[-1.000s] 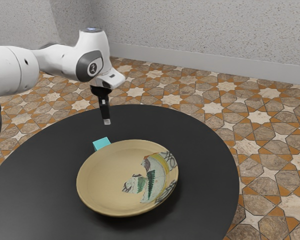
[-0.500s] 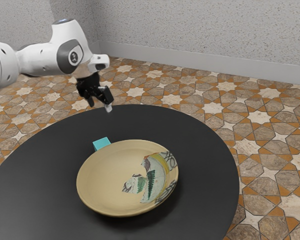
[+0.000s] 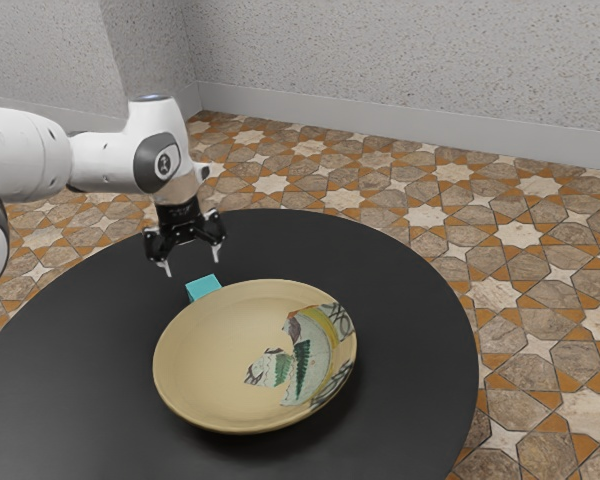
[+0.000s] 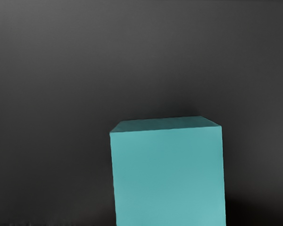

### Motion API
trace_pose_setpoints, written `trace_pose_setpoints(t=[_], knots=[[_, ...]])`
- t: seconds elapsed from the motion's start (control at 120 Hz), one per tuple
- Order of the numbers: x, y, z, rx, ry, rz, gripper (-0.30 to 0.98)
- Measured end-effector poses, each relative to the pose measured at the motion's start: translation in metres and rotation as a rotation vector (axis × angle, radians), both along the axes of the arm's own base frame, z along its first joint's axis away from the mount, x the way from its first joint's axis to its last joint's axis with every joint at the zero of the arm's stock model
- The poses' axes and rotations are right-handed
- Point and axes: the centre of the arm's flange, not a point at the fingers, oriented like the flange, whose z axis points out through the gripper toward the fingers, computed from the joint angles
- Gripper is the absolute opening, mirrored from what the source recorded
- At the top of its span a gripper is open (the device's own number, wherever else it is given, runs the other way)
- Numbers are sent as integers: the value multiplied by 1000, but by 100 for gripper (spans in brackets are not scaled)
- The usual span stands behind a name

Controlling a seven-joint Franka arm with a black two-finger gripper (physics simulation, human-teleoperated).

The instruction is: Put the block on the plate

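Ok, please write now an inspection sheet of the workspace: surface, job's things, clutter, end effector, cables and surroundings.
Surface: round black table, dark and plain.
Block: turquoise, on the table, its lower part hidden behind the plate's rim in the exterior view; whether they touch, cannot tell.
Plate: tan, with a painted design towards the exterior view's right; the block is not on it.
Clutter: nothing seen.
End effector: above the block, open, holding nothing.
Cables: nothing seen.
Surroundings: patterned tile floor, speckled pale wall.
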Motion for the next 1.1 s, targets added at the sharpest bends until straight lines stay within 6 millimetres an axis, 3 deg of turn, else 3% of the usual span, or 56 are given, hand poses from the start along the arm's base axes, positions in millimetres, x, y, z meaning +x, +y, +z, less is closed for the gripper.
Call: trace_pose_setpoints(t=[0.158,0.3,0.4,0.558,1.1], knots=[[-7,3,-17,29,18,131,69],[-6,5,-20,103,17,139,69],[-3,2,-33,129,6,142,69],[5,-12,-38,128,-43,142,69],[3,-12,-70,107,-100,138,69]])
